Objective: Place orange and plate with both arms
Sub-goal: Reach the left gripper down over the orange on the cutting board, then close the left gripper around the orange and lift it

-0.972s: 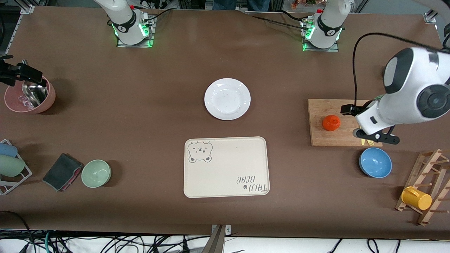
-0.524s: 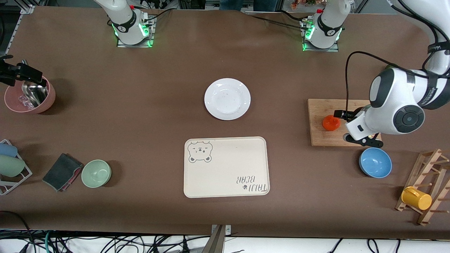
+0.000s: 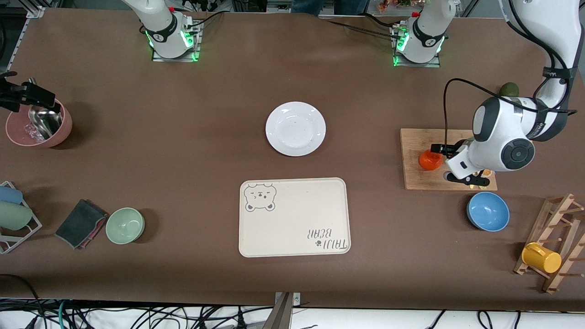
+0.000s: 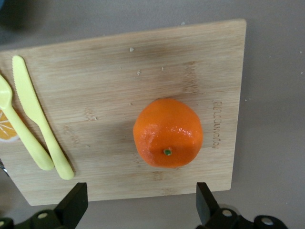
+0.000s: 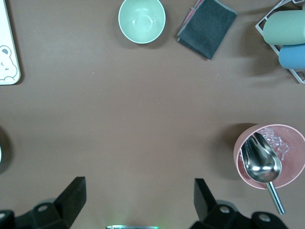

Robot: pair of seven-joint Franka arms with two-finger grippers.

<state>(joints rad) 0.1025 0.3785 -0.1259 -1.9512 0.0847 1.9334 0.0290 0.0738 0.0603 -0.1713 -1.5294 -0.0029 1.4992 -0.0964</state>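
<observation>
Orange point(image 4: 167, 133) sits on wooden cutting board point(image 4: 119, 76) toward left arm's end of table. We see left gripper point(image 4: 139, 206) hovering over it, fingers spread wide, not touching. White plate point(image 3: 295, 128) lies mid-table, just farther from camera than bear tray point(image 3: 294, 217). Right gripper point(image 5: 138, 202) waits above bare table, fingers apart.

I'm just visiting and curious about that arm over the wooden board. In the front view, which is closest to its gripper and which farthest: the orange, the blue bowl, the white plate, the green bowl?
From the left gripper, open over the cutting board:
1. Orange, on the board right beside it.
2. Blue bowl, nearer the camera than the board.
3. White plate, mid-table.
4. Green bowl, toward the right arm's end.
</observation>
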